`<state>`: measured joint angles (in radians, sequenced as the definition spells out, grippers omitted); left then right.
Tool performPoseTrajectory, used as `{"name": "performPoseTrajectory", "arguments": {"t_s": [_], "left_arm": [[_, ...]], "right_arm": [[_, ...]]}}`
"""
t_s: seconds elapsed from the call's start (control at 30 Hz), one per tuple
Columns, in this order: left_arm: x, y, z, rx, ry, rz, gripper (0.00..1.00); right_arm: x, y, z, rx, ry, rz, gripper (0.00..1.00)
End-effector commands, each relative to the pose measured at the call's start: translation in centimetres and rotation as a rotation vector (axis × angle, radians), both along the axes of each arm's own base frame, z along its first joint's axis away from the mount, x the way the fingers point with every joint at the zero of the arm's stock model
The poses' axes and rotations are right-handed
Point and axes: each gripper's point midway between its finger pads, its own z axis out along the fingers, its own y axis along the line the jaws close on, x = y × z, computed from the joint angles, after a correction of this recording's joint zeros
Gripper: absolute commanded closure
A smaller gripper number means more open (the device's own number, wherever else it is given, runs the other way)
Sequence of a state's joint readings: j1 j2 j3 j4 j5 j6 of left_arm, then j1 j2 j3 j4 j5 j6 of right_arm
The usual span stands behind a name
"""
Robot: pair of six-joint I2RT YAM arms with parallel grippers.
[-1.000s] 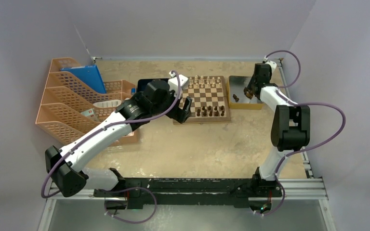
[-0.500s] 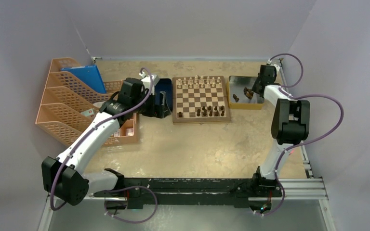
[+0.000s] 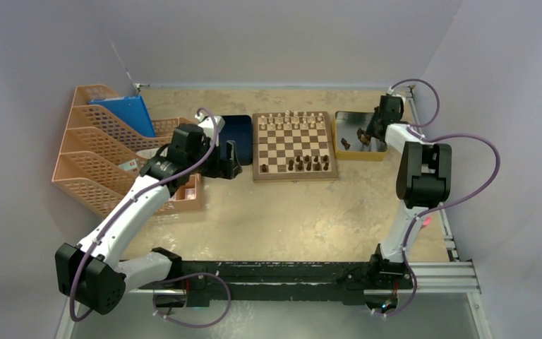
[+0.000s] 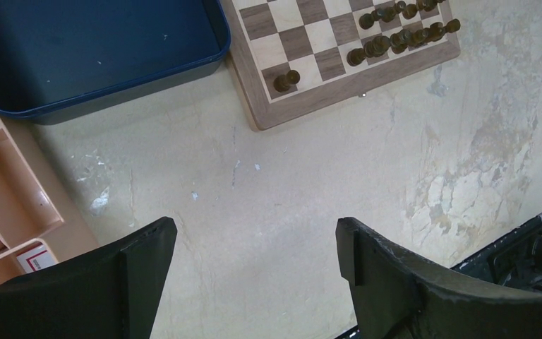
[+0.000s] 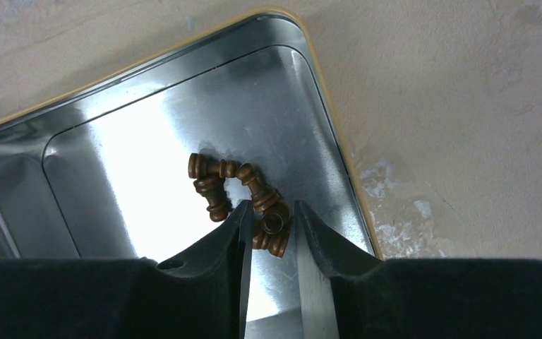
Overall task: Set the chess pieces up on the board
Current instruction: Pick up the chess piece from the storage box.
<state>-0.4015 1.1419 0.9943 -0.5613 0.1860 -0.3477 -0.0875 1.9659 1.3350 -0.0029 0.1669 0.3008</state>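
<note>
The board (image 3: 295,145) stands at the back centre; its near left corner shows in the left wrist view (image 4: 303,107). Light pieces fill its far rows, and dark chess pieces (image 3: 308,164) stand on the near rows, one alone at the near left corner (image 4: 286,79). My left gripper (image 3: 229,159) is open and empty over bare table left of the board (image 4: 254,229). My right gripper (image 3: 375,128) is down in the silver tray (image 5: 113,176), its jaws closing on one dark chess piece (image 5: 274,220) from a small heap (image 5: 215,183).
A dark blue tray (image 3: 238,130) lies just left of the board, also in the left wrist view (image 4: 77,56). Orange file racks (image 3: 106,155) with a blue folder stand at the far left. The silver tray (image 3: 356,157) sits right of the board.
My left arm has pulled back leftwards from the board's near left corner, where a dark piece now stands. My right gripper has shifted slightly within the silver tray.
</note>
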Motion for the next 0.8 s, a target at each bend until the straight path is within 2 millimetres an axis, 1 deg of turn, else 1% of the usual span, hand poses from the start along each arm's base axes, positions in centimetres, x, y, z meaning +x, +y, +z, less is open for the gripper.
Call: {"name": "performPoseTrajectory", "arguments": {"t_s": [0.0,0.3,0.4,0.5,0.57,0.67,0.77], "left_arm": [[0.9,0.1,1.5,-0.007,-0.079,0.008,0.17],[0.9,0.4,1.5,-0.002,-0.091,0.02,0.17],[1.0,0.5,1.5,0.004,-0.094,0.028,0.17],[1.1,0.6,1.4,0.006,-0.091,0.031,0.17],[1.1,0.5,1.4,0.005,-0.091,0.031,0.17],[1.1,0.5,1.3,0.003,-0.086,0.029,0.17],[1.1,0.5,1.3,0.006,-0.088,0.031,0.17]], "right_arm": [[0.9,-0.5,1.1,-0.014,-0.03,0.006,0.71],[1.1,-0.6,0.6,-0.019,-0.019,0.006,0.72],[1.4,-0.5,0.5,-0.015,-0.02,0.013,0.74],[1.5,-0.4,0.4,-0.012,-0.02,0.016,0.76],[1.0,-0.3,0.0,-0.008,0.006,0.016,0.76],[1.1,-0.8,-0.1,-0.024,0.0,-0.003,0.75],[0.9,-0.9,0.0,-0.032,-0.002,-0.004,0.8]]}}
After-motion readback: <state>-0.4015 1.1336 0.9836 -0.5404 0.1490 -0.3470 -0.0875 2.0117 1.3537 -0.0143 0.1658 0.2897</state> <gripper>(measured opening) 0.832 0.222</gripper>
